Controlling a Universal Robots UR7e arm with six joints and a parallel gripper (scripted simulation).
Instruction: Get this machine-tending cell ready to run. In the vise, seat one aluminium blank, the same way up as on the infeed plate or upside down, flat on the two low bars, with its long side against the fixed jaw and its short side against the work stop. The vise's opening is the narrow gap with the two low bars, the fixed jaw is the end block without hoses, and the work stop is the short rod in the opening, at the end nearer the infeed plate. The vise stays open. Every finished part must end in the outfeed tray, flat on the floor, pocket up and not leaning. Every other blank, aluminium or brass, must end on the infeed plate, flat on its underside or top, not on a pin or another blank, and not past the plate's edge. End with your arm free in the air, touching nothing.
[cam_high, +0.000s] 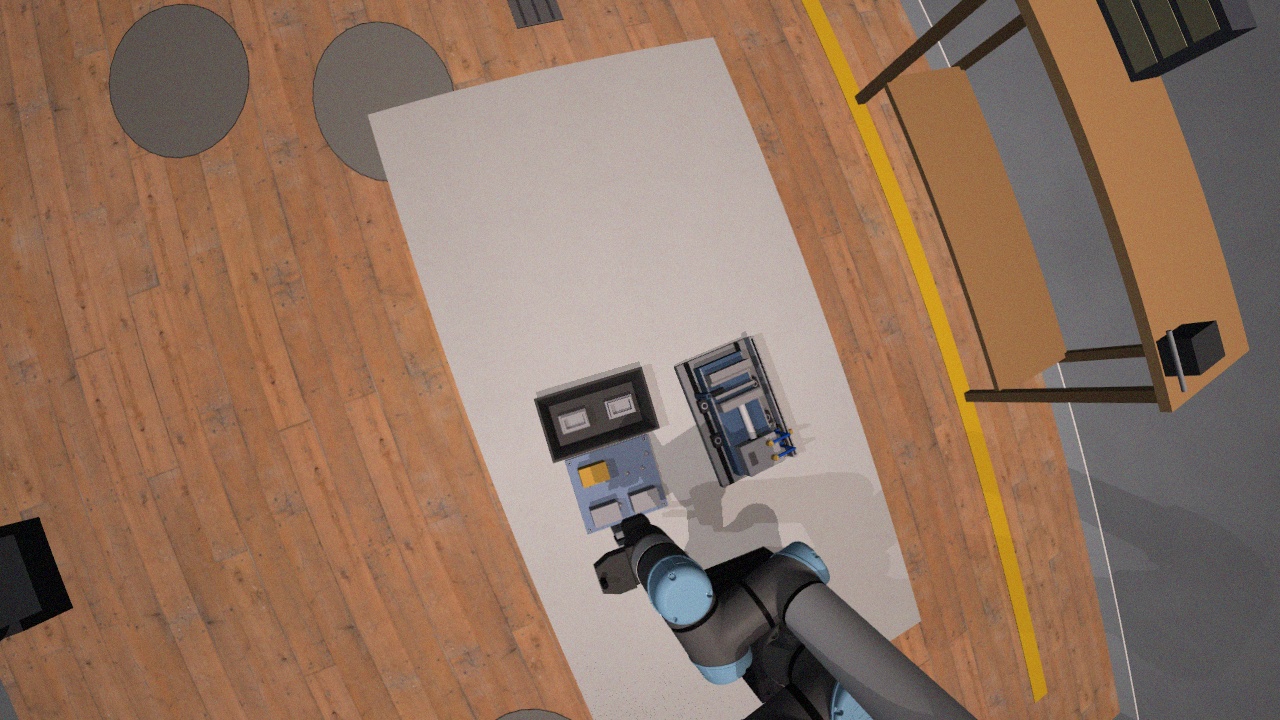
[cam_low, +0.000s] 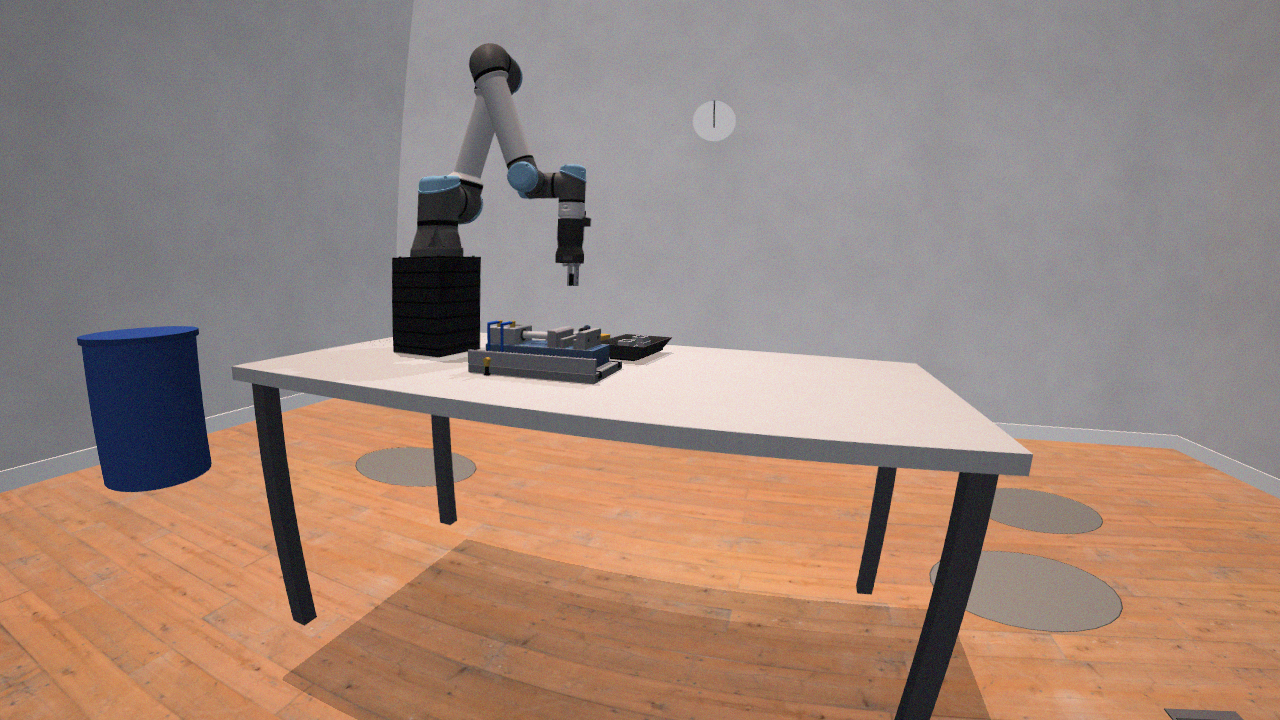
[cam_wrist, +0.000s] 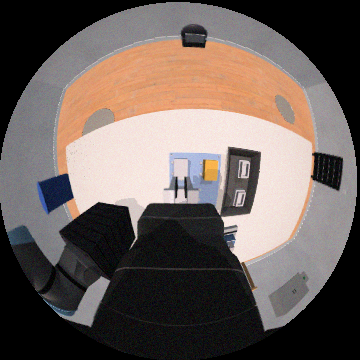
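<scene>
- The hand (cam_low: 570, 279) hangs high over the counter (cam_low: 769, 402), fingers pointing down, partly spread and holding nothing.
- In the wrist view its fingertips frame one of the two aluminium blanks (cam_wrist: 180, 168), just left of centre.
- From above, both aluminium blanks (cam_high: 606, 513) lie flat on the blue plate (cam_high: 637, 463) just below the middle of the frame, beside a brass blank (cam_high: 594, 473).
- The vise (cam_high: 735, 408) sits right of the plate; its opening looks free of any block.
- The dark tray (cam_high: 546, 428) above the plate holds two finished parts (cam_high: 572, 418), pockets up.
- The aluminium blank looks like a stiff metal block, likely moderate in weight, with smooth and possibly slippery faces.
- It should tolerate a firm squeeze without harm.
- The best hold is probably across the two long sides, centred, so it hangs level.
- Pins on the plate may crowd the fingers; a straight descent seems wise.
</scene>
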